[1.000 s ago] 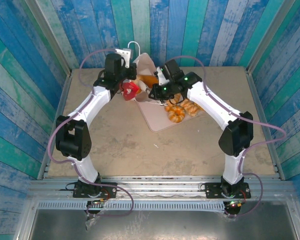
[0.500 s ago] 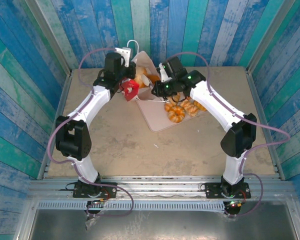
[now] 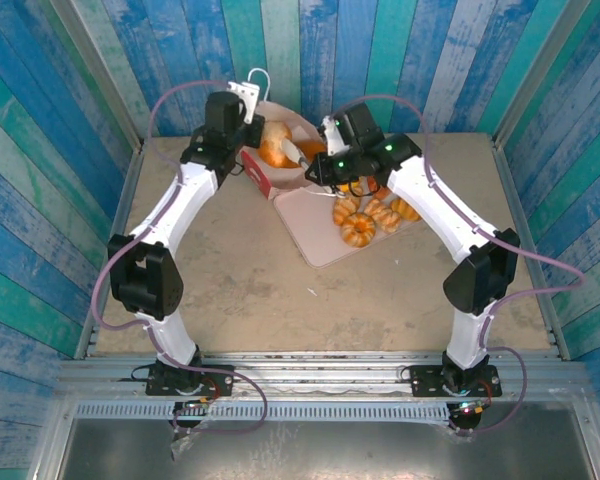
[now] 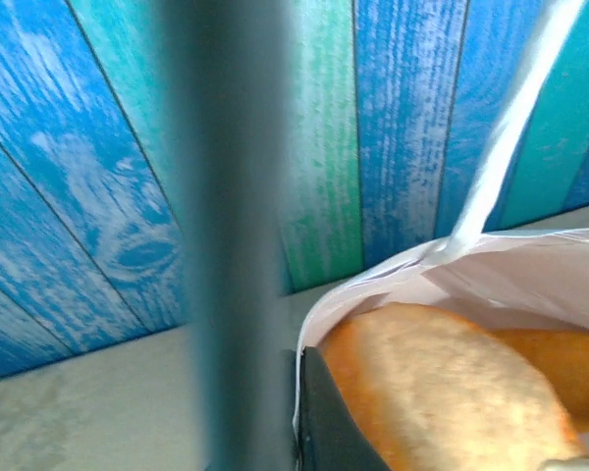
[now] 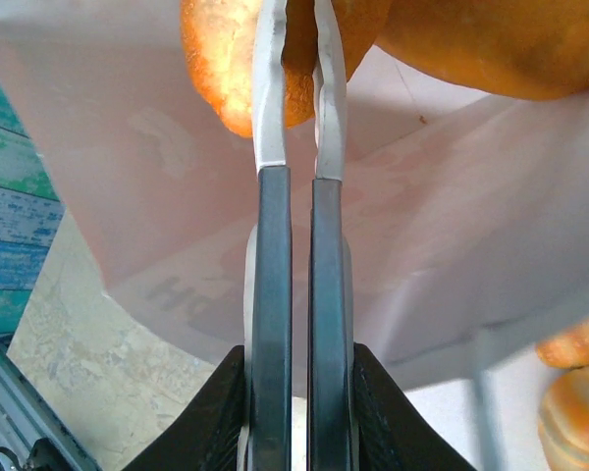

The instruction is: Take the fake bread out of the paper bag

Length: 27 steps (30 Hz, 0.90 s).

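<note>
Your right gripper [image 5: 298, 44] reaches into the paper bag [image 3: 256, 175]. Its two fingers are pressed almost together on a large golden-orange bread [image 5: 231, 69], pinched at their tips against the bag's white inside. A brown bun [image 5: 491, 39] lies just beside it, also in the bag. Your left gripper [image 3: 248, 108] sits closed at the bag's far-left rim. The left wrist view is blurred, but the gripper seems to have the paper rim between its fingers. The white cord handle [image 4: 510, 128] rises just beside it and more fake bread [image 4: 442, 392] lies inside below. The bag stands open at the back of the table [image 3: 230, 290], at the far corner of the pale square tray [image 3: 315, 250]. On that tray lie a twisted ring [image 3: 358, 230] and other pastries [image 3: 390, 210].
</note>
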{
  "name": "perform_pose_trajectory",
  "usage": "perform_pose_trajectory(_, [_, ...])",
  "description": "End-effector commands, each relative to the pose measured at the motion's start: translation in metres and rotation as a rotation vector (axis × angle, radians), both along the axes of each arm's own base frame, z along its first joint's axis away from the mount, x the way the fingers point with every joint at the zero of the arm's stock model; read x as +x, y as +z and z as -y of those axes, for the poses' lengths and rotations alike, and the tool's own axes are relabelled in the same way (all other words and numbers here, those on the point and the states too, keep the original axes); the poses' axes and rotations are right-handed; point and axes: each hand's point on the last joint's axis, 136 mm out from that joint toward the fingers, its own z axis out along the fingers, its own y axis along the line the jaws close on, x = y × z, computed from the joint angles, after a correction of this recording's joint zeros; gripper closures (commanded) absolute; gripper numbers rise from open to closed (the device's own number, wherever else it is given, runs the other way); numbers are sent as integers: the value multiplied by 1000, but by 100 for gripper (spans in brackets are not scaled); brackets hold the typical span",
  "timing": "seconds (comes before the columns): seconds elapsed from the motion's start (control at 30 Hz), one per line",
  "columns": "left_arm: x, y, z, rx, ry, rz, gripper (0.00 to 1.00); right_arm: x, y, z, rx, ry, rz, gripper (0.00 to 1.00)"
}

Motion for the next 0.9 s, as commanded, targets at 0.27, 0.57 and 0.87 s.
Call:
perform_pose_trajectory(0.27, [39, 3, -34, 234, 105, 36, 100, 23, 50, -18, 144, 33, 157, 99])
perform_pose_trajectory(0.57, [54, -30, -38, 344, 111, -38, 100, 51, 20, -48, 155, 50, 94, 99])
perform_pose_trajectory(0.87, [45, -43, -3, 345, 3, -58, 100, 74, 12, -46, 97, 15, 149, 99])
